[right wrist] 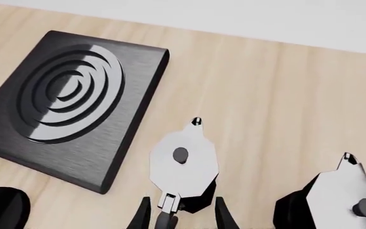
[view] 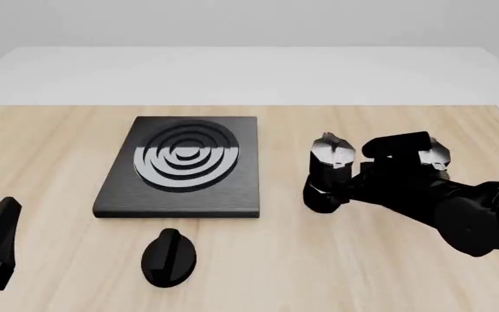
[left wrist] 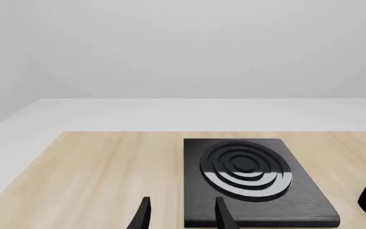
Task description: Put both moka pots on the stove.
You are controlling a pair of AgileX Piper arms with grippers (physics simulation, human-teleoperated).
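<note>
Both moka pots are standing on the bench (view: 50, 149) right of the stove (view: 180, 166), apart from it. Right claw (right wrist: 179, 212) is straddling the nearer moka pot (view: 326, 174) handle, fingers parted; grip unclear. Far moka pot (view: 431, 156) is mostly hidden behind the arm. Left claw (left wrist: 179, 214) is hanging wide, holding nothing.

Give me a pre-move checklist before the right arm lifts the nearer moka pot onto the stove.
1. Right gripper straddles the handle of the near black faceted moka pot with the silvery lid, one finger on each side: ok.
2. Jaws closed on that handle: cannot tell; the fingers are spread, with a gap showing.
3. Flat square black stove with concentric silver-and-black rings has nothing on it: ok.
4. Second moka pot stands apart from the first: ok, but close beside it.
5. Black oval knob lies off the path to the stove: ok.
6. Left gripper is away from both pots: ok.
</note>
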